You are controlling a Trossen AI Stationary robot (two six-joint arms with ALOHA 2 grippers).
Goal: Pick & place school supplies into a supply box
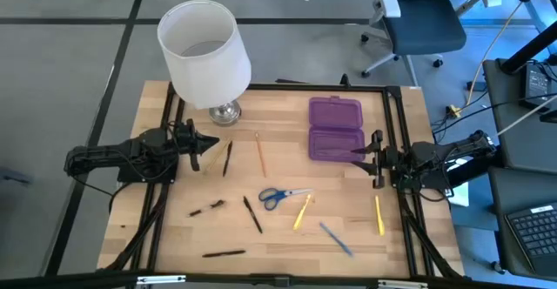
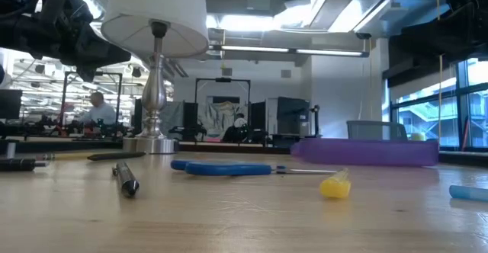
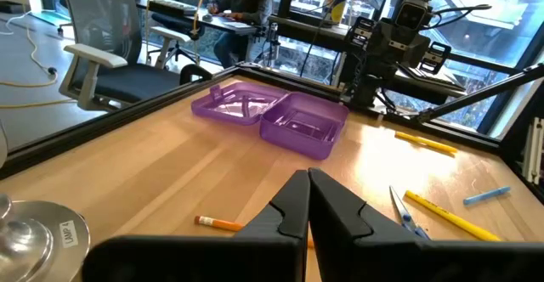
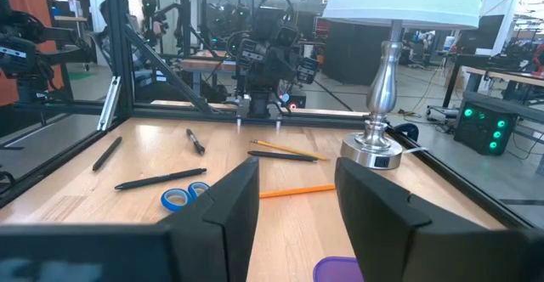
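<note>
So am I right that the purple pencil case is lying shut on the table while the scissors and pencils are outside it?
Not quite: the purple pencil case lies open, as the left wrist view shows. The scissors and pencils are indeed outside it, on the table.

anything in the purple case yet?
No. In the left wrist view the supply box lies open with both halves bare, and the high view shows the scissors and pens lying loose on the table.

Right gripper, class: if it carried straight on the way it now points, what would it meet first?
Judging by its wrist view, the right gripper would probably meet the orange pencil first, with the blue-handled scissors just beside that line. Depth is uncertain.
</note>
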